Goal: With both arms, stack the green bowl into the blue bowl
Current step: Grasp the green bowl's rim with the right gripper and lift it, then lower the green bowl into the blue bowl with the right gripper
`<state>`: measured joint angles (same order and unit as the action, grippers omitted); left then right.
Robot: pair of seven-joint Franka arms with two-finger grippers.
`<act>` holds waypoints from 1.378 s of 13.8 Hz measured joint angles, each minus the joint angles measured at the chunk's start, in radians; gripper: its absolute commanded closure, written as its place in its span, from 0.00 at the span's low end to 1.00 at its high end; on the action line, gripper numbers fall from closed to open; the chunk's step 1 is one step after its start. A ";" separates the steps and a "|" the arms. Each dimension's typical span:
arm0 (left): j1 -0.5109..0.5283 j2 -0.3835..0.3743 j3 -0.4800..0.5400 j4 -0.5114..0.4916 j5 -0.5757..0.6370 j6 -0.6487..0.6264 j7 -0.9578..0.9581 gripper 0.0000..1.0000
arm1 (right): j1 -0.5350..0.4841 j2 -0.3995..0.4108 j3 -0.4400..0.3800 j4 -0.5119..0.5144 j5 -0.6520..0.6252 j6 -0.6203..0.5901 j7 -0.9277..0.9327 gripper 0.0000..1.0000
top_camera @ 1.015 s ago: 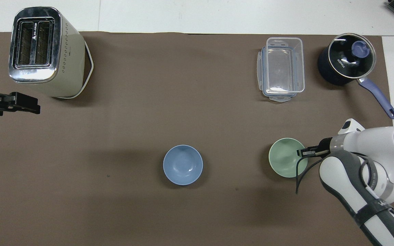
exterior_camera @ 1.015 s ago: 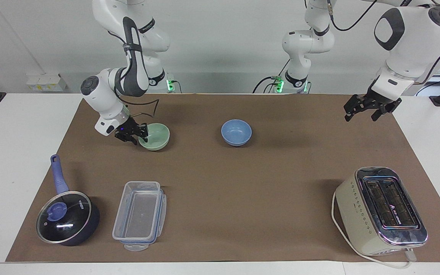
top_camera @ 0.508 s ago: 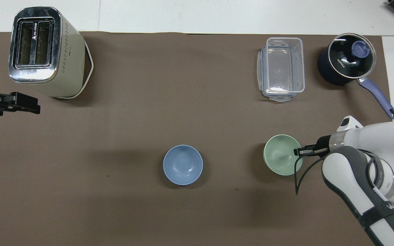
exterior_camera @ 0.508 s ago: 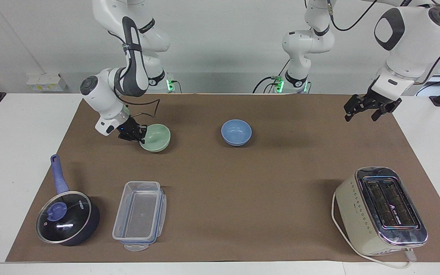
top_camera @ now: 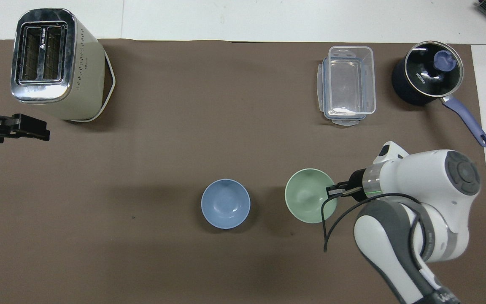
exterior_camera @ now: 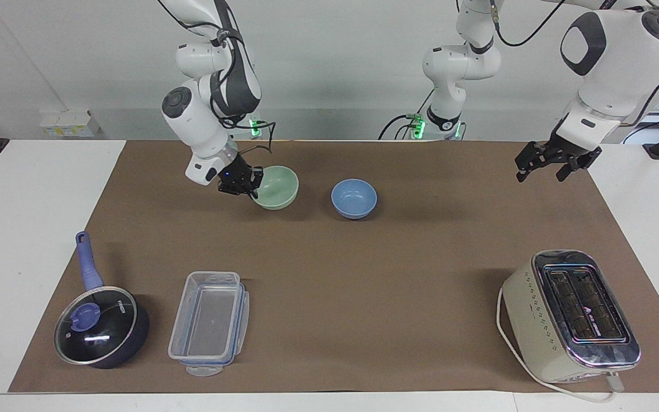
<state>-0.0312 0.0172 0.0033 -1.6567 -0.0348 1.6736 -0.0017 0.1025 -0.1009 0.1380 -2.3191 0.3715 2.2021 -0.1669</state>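
Green bowl is held by its rim in the right gripper, whose fingers are pinched onto the rim at the edge turned away from the blue bowl; that grip leaves the bowl's open mouth and underside free, which suits lowering it into another bowl. It is carried clear of the brown mat, tipped slightly, just beside the blue bowl toward the right arm's end of the table, the two bowls not touching. The blue bowl is left standing upright and empty on the mat, so a nest is offered for the same-sized green one. The left gripper is kept spread and empty in the air over the mat's edge, well apart from the blue bowl at the left arm's end, where that arm waits. A toaster, a clear lidded box and a pan are set farther from the robots than the blue bowl, so the path between the bowls is judged unobstructed.
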 measured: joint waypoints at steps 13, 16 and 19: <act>0.000 0.000 0.000 0.000 0.000 -0.001 0.000 0.00 | 0.371 0.134 0.006 0.121 -0.095 0.135 0.500 1.00; 0.000 0.000 0.000 0.000 0.000 -0.001 0.000 0.00 | 0.382 0.179 0.004 0.124 -0.135 0.201 0.531 1.00; 0.000 0.000 0.000 0.000 0.000 -0.001 0.000 0.00 | 0.395 0.211 0.004 0.125 -0.138 0.259 0.547 1.00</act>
<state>-0.0312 0.0172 0.0032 -1.6567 -0.0348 1.6727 -0.0017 0.4975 0.1101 0.1423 -2.1945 0.2332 2.4608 0.3806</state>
